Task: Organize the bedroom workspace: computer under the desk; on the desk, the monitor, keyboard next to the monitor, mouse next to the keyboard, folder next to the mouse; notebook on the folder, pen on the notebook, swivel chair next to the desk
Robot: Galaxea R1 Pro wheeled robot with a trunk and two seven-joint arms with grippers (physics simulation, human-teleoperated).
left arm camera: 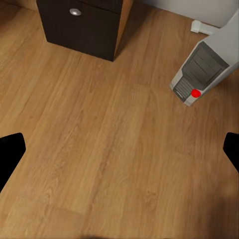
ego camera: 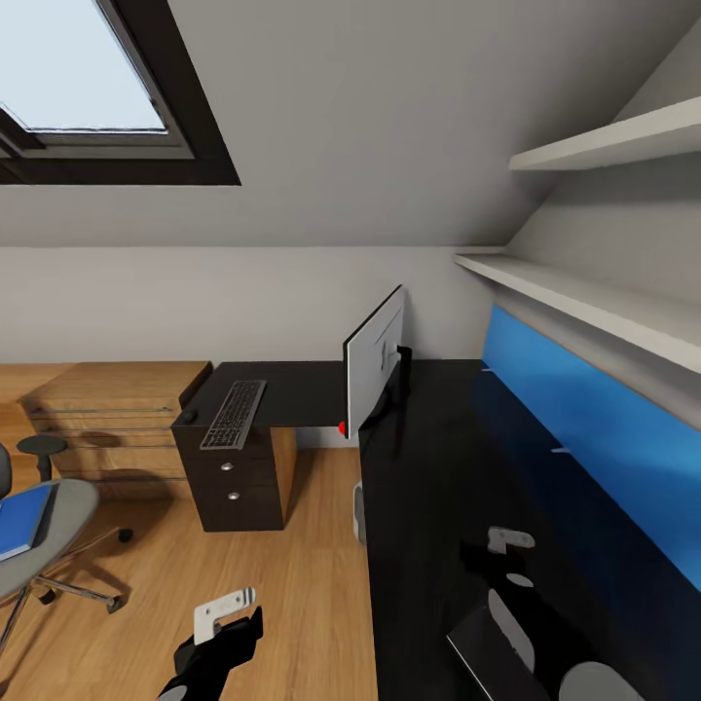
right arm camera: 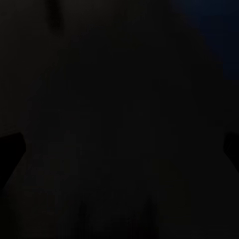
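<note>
Sloped ceiling, a skylight and pale walls enclose what I see from the head camera, with a wood floor point(ego camera: 292, 584) below. I note the desk point(ego camera: 428, 487), black and L-shaped, running along the right wall under a blue wall panel point(ego camera: 594, 428) and turning left at the far end, where its drawer unit point(ego camera: 234, 487) stands. The monitor point(ego camera: 373, 368) stands on the desk at the inner corner, its pale back towards me. The keyboard point(ego camera: 234, 414) lies on the far wing left of the monitor, with the mouse point(ego camera: 187, 417) just beside its left edge. The swivel chair point(ego camera: 44, 531) sits at lower left, well apart from the desk, with the folder point(ego camera: 21, 521) lying on its seat. A light-wood chest point(ego camera: 117, 419) stands behind it.

The computer point(left arm camera: 201, 67) stands on the floor beside the desk's edge, red light showing, as my left wrist camera records. My left gripper point(left arm camera: 119, 149) hangs over bare floor with its jaws spread wide and nothing between them. My right gripper point(right arm camera: 119, 149) is over the dark desk top, likewise spread and holding nothing.
</note>
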